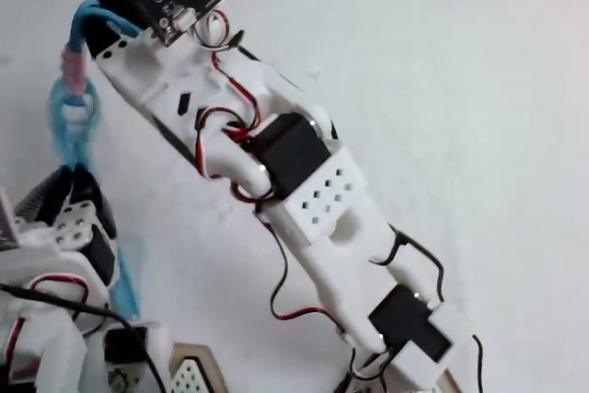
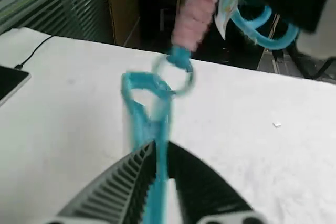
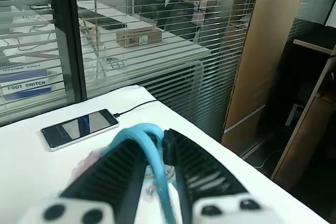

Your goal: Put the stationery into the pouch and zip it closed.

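While both sets of jaws were closed on the blue strap (image 2: 149,103), probably a lanyard, the step in hand looked like handling it. The left gripper (image 2: 161,150) pinched it partway along and the right gripper (image 3: 157,139) its far loop. The strap stretched above the counter (image 1: 460,89), its long axis running near to far, with the ring (image 2: 176,74) and pink sleeve (image 2: 194,17) between. The next move called for a steady pull along that line.

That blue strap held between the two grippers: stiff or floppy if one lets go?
Probably floppy: the blue strap looks like thin flat webbing, pulled straight only between the left gripper and right gripper. Likely light, so it would drop limp. The ring should let both halves swing freely.
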Action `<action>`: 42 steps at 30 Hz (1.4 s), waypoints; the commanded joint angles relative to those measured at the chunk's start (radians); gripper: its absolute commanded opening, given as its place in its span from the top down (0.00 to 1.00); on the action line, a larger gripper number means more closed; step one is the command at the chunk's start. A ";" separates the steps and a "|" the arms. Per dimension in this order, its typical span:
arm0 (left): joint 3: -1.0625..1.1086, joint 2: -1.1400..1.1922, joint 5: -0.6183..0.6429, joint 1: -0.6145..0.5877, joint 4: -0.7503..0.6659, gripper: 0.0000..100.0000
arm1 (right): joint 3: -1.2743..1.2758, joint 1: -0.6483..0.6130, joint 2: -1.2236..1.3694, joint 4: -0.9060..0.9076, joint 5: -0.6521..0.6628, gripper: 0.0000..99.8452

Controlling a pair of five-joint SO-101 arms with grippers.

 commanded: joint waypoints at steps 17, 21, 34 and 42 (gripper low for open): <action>-0.169 0.068 -0.051 -0.051 0.184 0.74 | -0.006 0.013 -0.058 -0.061 0.003 0.98; -0.018 0.070 0.064 -0.001 0.091 0.73 | -0.011 0.007 -0.058 -0.061 0.003 0.98; 0.155 0.065 0.006 -0.012 -0.038 0.74 | -0.015 0.016 -0.077 -0.122 0.006 0.98; 0.107 0.068 -0.132 -0.203 -0.183 0.74 | -0.017 0.038 -0.150 -0.168 0.003 0.98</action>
